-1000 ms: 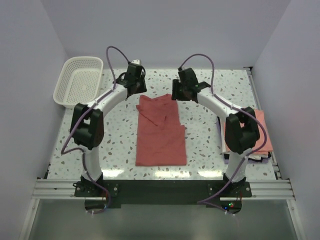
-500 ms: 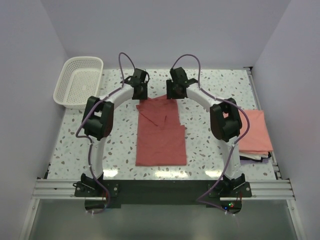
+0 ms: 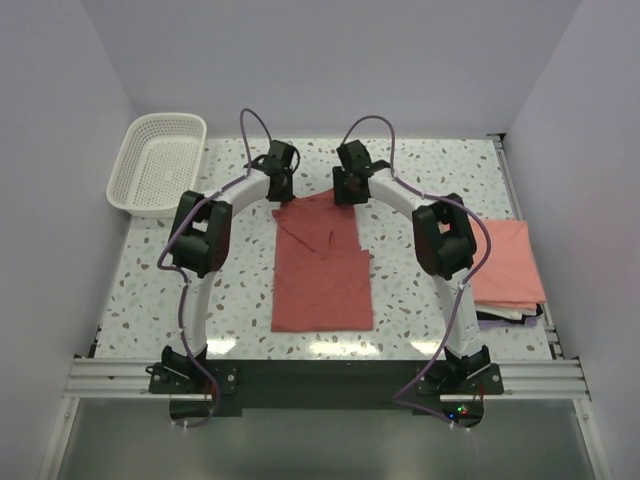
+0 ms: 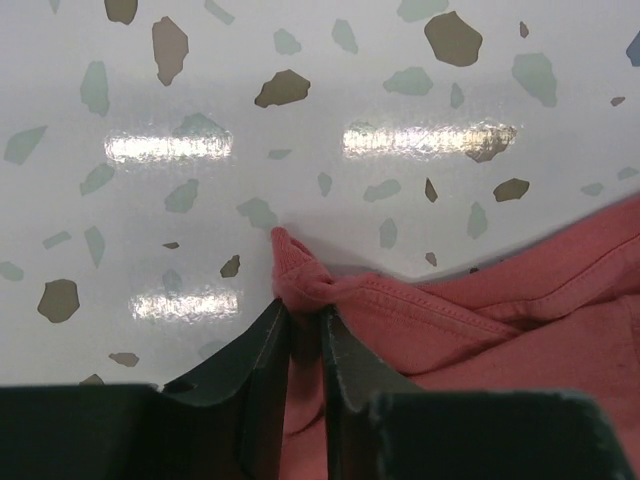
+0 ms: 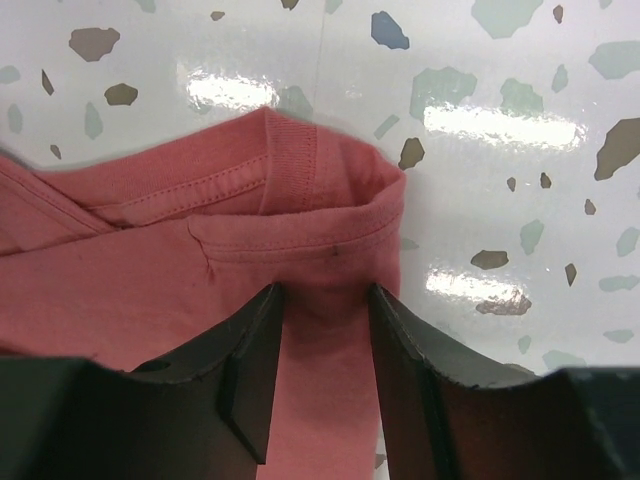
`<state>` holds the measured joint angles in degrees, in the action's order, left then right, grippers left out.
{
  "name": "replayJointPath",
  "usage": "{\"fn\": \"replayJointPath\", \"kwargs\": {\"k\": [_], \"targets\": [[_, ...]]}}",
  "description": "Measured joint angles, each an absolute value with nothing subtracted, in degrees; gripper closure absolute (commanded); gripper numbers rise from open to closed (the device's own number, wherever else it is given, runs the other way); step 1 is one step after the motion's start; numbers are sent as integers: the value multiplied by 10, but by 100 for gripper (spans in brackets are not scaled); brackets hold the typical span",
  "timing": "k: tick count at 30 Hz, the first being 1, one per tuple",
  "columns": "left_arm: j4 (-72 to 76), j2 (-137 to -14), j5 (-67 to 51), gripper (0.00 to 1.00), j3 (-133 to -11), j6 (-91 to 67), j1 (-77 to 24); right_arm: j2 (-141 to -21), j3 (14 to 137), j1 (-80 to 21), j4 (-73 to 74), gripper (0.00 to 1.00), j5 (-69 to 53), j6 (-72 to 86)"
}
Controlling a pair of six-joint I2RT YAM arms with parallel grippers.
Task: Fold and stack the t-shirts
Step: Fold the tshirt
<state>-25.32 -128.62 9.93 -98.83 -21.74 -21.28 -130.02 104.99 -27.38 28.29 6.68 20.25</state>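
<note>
The red shirt [image 3: 322, 265] runs 12-to-6; left claw [image 4: 303, 335] pinches its 11 o'clock corner, right claw [image 5: 322, 345] open, straddling 1 o'clock corner.

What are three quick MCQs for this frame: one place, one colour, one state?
1. Where is the white lattice basket?
A far left corner of the table
B on the shirt
C near right edge

2. What colour is the t-shirt spread mid-table?
A blue
B dusty red
C white

3. What are the left gripper jaws doing?
A gaping over bare table
B holding the basket
C pinching the t-shirt's corner

Answers:
1 A, the top view shows it there.
2 B, the colour is plain in every view.
3 C, the left wrist view shows cloth bunched between them.
</note>
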Motion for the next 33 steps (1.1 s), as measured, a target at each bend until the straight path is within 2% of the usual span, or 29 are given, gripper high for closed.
{"fn": "replayJointPath", "kwargs": {"k": [1, 7, 11, 16, 17, 20, 24, 33], "targets": [[-253, -1286, 100, 85, -988, -218, -213, -1300, 1050, -274, 284, 61, 67, 202], [-250, -1286, 108, 100, -988, -217, -213, -1300, 1046, -274, 283, 89, 79, 200], [-249, -1286, 110, 100, -988, -217, -213, -1299, 1046, -274, 284, 100, 85, 198], [-246, -1284, 112, 100, -984, -217, -213, -1281, 1034, -271, 284, 99, 94, 198], [-244, -1283, 112, 100, -981, -217, -213, -1276, 1028, -270, 283, 90, 93, 198], [-238, -1280, 112, 100, -976, -217, -213, -1261, 1018, -265, 282, 84, 88, 197], [-238, -1280, 111, 100, -976, -217, -212, -1256, 1019, -261, 272, 68, 78, 197], [-237, -1279, 111, 100, -975, -216, -212, -1259, 1026, -260, 270, 66, 59, 197]]}}
